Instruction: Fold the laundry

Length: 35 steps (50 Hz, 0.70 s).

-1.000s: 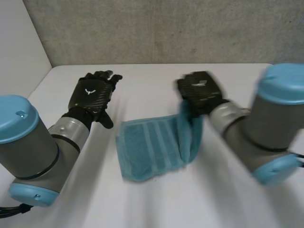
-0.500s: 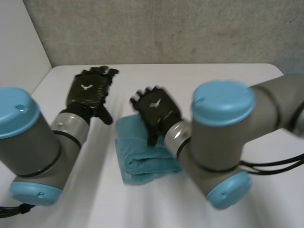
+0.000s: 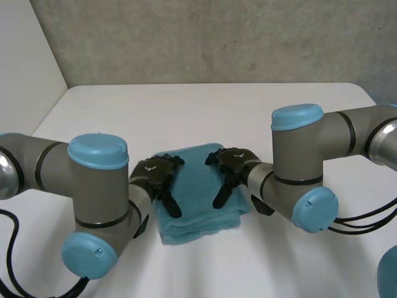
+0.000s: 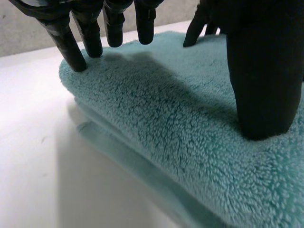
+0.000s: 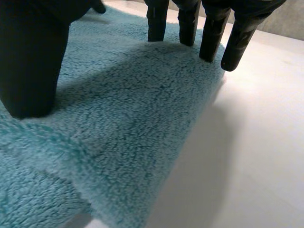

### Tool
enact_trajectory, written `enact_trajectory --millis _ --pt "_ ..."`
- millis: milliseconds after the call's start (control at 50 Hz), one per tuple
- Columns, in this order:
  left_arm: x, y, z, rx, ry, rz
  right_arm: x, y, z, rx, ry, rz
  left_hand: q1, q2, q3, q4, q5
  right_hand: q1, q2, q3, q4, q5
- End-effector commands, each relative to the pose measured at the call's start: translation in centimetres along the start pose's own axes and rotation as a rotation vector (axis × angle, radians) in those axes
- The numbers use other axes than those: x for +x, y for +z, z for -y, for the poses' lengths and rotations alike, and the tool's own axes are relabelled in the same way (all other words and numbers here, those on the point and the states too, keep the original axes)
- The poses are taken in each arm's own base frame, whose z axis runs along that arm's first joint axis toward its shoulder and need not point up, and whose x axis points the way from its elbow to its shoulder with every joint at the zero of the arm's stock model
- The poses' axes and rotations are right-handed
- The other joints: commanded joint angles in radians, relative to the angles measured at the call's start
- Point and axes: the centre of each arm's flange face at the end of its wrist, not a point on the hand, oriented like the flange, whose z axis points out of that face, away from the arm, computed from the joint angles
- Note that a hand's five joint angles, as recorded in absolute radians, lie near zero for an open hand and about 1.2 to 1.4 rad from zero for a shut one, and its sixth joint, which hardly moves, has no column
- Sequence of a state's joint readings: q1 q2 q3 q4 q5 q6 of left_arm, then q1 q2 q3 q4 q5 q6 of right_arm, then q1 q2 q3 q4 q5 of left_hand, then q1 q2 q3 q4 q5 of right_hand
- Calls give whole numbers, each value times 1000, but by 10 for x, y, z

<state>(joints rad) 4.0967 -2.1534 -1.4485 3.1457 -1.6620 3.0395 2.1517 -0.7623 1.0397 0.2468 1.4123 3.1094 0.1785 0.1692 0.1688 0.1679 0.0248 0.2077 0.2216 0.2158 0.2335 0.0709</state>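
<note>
Head view, mid-frame: your left hand (image 3: 155, 176) and right hand (image 3: 232, 162) lie flat, empty, on folded teal terry towel (image 3: 195, 189); press evenly

No legible text, number or label can be read.

Markings present, head view:

1. A small white emblem (image 3: 149, 166) stands on the back of the left hand (image 3: 158, 180). It has the form of a shallow V with spread arms and carries no letters.
2. A second emblem (image 3: 239, 158), white and of the same form, stands on the back of the right hand (image 3: 229, 169).

Both marks are too small to identify as a brand.
</note>
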Motion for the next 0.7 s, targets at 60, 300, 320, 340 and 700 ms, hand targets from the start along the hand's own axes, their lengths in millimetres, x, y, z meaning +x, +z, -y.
enact_trajectory --millis 60,300,320,340,700 --pt "3 -25 55 167 -13 -20 -2 -29 60 178 -16 -6 12 21 21 22 -9 -33 -47 -41 -59 -71" --pt "-17 -88 170 510 -45 14 43 -144 162 583 21 -319 17 27 27 28 -3 -33 -47 -41 -59 -71" --pt "-26 -93 177 524 -50 35 43 -144 162 584 21 -319 20 30 30 31 -1 -33 -47 -41 -59 -71" --pt "-27 -93 178 524 -50 36 51 -153 165 607 15 -361 20 30 30 31 0 -33 -47 -41 -59 -71" --pt "-39 -107 178 457 -47 -19 72 -161 145 537 -34 -435 0 9 9 10 -21 -33 -47 -41 -59 -71"
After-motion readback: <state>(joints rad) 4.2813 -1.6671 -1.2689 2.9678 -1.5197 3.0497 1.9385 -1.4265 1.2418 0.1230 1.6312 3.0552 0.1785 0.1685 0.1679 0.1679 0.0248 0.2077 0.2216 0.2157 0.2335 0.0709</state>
